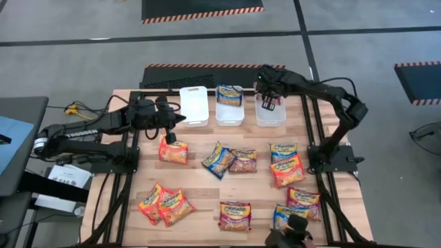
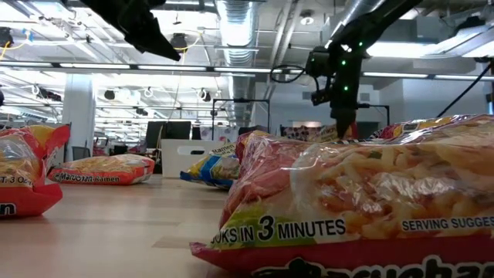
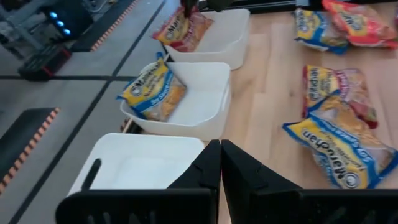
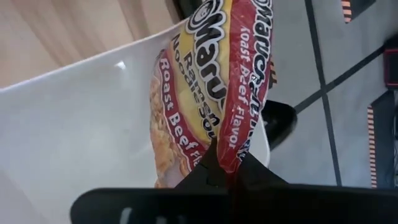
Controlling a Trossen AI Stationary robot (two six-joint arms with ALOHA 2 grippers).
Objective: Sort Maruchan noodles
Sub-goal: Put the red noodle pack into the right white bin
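Observation:
Three white tubs stand in a row at the table's far edge. The left tub (image 1: 193, 105) is empty. The middle tub (image 1: 229, 110) holds a blue Maruchan packet (image 3: 152, 90). My right gripper (image 1: 269, 102) hangs over the right tub (image 1: 269, 116), shut on a dark red Roast Beef packet (image 4: 205, 87). My left gripper (image 3: 221, 165) is shut and holds nothing. It hovers by the left tub's near left corner, above an orange packet (image 1: 173, 151) that lies flat on the table. Several more packets lie spread across the table. My right gripper pinches the dark red packet by its end seam (image 4: 229, 155) between the two fingers, coming from above and pointing down. The packet hangs below the fingers inside the right tub (image 4: 74, 124). Whether its lower end rests on the tub's floor I cannot tell.
Loose packets lie across the table: three blue ones (image 1: 218, 160), three dark red ones (image 1: 242, 160), two orange ones and an orange pair (image 1: 165, 204). A dark camera mount (image 1: 289, 238) sits at the near edge. Bare wood lies between the rows.

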